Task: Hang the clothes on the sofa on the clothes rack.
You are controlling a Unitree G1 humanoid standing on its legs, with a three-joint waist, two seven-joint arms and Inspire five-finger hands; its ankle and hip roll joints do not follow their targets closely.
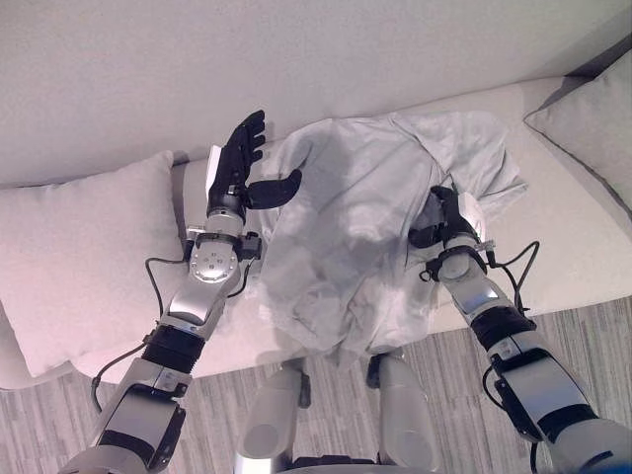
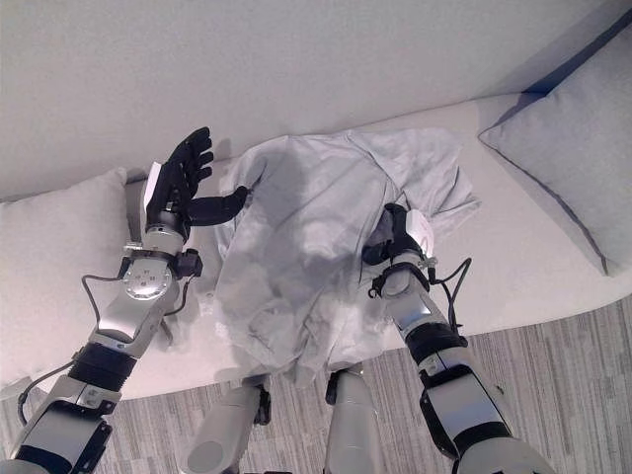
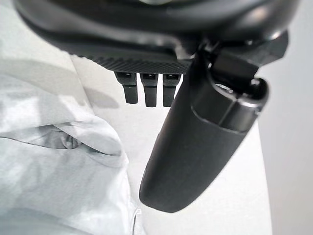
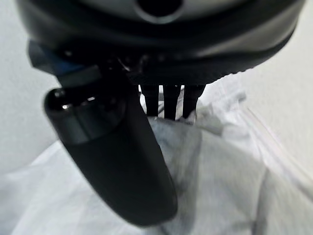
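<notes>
A pale grey-white garment (image 1: 346, 227) lies crumpled on the sofa seat (image 1: 573, 247), its lower edge hanging over the front. My left hand (image 1: 237, 158) is raised at the garment's left edge, open, fingers straight and thumb pointing toward the cloth without touching it; in its wrist view the thumb (image 3: 195, 147) hangs beside the cloth (image 3: 49, 186). My right hand (image 1: 444, 217) rests on the garment's right side. Its fingers (image 4: 168, 100) are straight with tips on a raised fold of cloth (image 4: 230, 186), and the thumb (image 4: 117, 156) lies along the fold.
A light cushion (image 1: 79, 257) leans at the sofa's left end and another cushion (image 1: 592, 128) at the right end. The sofa back (image 1: 296, 59) rises behind the garment. Striped grey flooring (image 1: 592, 336) runs along the sofa's front.
</notes>
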